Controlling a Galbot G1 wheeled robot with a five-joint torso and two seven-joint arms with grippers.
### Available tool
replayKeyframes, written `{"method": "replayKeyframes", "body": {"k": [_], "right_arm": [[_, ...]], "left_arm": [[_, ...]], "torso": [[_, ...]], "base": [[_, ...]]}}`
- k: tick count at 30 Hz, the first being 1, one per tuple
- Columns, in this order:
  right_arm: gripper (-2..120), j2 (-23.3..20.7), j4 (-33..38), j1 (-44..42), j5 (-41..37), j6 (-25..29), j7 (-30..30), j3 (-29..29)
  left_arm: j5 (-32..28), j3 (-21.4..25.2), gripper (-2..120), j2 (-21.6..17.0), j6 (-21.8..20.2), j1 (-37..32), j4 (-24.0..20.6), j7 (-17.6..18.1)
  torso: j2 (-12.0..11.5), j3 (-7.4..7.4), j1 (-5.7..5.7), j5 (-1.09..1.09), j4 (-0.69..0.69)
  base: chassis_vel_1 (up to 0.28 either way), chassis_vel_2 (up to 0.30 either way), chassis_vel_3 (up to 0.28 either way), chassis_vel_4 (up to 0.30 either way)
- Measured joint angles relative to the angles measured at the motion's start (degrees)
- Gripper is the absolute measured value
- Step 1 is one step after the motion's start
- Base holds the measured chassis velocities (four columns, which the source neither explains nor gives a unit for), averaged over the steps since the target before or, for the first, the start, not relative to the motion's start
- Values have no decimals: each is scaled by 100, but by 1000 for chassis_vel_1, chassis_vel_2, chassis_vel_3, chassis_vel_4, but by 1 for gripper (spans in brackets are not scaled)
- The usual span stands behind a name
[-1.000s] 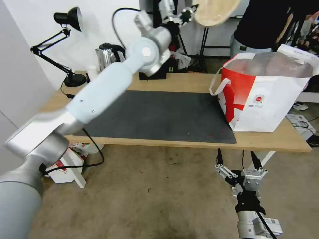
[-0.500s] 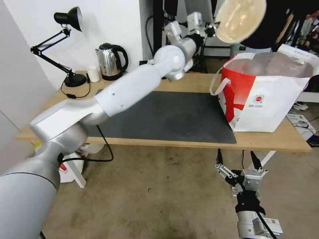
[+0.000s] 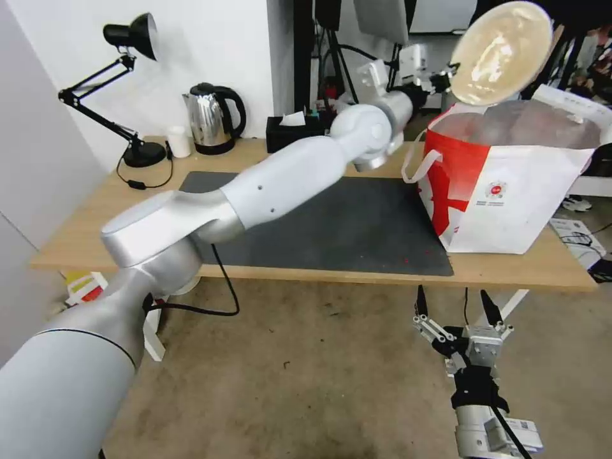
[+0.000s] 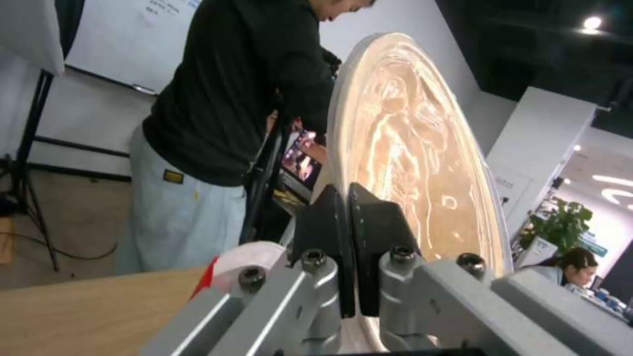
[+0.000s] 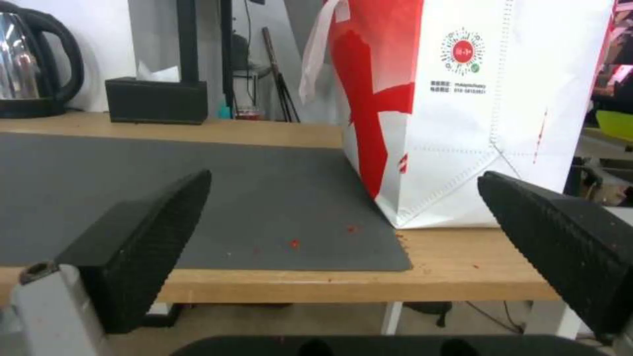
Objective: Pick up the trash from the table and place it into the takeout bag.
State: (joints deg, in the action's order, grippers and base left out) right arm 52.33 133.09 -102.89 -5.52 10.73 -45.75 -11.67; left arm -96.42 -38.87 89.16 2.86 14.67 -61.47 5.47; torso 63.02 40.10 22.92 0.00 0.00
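Observation:
A beige pulp bowl (image 3: 500, 51) is held high and tipped on edge, just above the back left rim of the takeout bag (image 3: 510, 185). My left gripper (image 3: 446, 80) is shut on the bowl's rim. In the left wrist view the black fingers (image 4: 323, 222) pinch the rim of the bowl (image 4: 422, 148). The white-and-red bag stands open on the right end of the table (image 3: 523, 271), beside the dark grey mat (image 3: 319, 223). My right gripper (image 3: 452, 303) is held open in front of the table's front edge, facing the bag (image 5: 474, 109), its fingers (image 5: 138, 237) wide apart.
A steel kettle (image 3: 213, 118), a black desk lamp (image 3: 131, 83), a small white cup (image 3: 180, 141) and a black tissue box (image 3: 296, 131) line the table's back left. Small red crumbs (image 5: 293, 242) lie on the mat near the bag.
My left arm has swung to the right with the bowl, from above the table's back middle to over the bag's rim. The right arm has not moved.

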Motion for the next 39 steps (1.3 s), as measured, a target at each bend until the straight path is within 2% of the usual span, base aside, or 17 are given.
{"method": "replayKeyframes", "body": {"k": [7, 11, 16, 39], "right_arm": [[100, 0, 0, 0, 1, 0, 0, 0], [100, 0, 0, 0, 1, 0, 0, 0], [100, 0, 0, 0, 0, 0, 0, 0], [100, 0, 0, 0, 0, 0, 0, 0]], "left_arm": [[34, -304, 0, 44, 7, -19, 122, -84], [81, -408, 0, 200, 22, -29, 394, -210], [168, -491, 0, 218, 39, -87, 603, -282], [548, -488, 0, 200, 102, -458, 769, -321]], "torso": [[0, 0, 0, 0, 1], [0, 0, 0, 0, -2], [0, 0, 0, 0, 1], [0, 0, 0, -1, 0]], "base": [[0, 0, 0, 0], [0, 0, 0, 0], [0, 0, 0, 0], [0, 0, 0, 0]]}}
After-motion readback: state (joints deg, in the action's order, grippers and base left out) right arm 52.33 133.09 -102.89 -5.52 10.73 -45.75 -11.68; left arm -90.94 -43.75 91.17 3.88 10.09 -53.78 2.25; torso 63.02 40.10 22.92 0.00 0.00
